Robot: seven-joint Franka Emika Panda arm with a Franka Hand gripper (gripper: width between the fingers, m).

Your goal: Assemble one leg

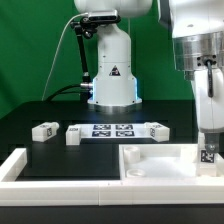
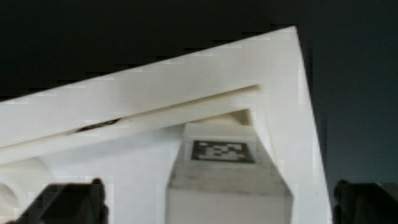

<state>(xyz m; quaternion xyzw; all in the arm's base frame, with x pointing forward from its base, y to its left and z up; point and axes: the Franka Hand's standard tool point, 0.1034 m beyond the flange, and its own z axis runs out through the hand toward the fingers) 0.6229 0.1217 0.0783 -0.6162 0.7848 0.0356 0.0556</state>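
Note:
A leg [image 1: 207, 156] stands upright in the corner of the large white panel [image 1: 150, 165] on the exterior view's right, its code tag facing the camera. My gripper [image 1: 208, 136] hangs straight above it. In the wrist view the leg [image 2: 222, 175] rises between my two dark fingers [image 2: 71, 205], with a gap on each side. My gripper [image 2: 217, 197] is open and holds nothing. The panel's raised rim [image 2: 267, 70] forms a corner behind the leg. Three more legs lie on the black table: two at the left [image 1: 44, 130] [image 1: 73, 134] and one at the middle right [image 1: 153, 130].
The marker board [image 1: 110, 130] lies flat between the loose legs. The robot's white base [image 1: 112, 70] stands at the back. A white raised border [image 1: 20, 165] runs along the front left of the table.

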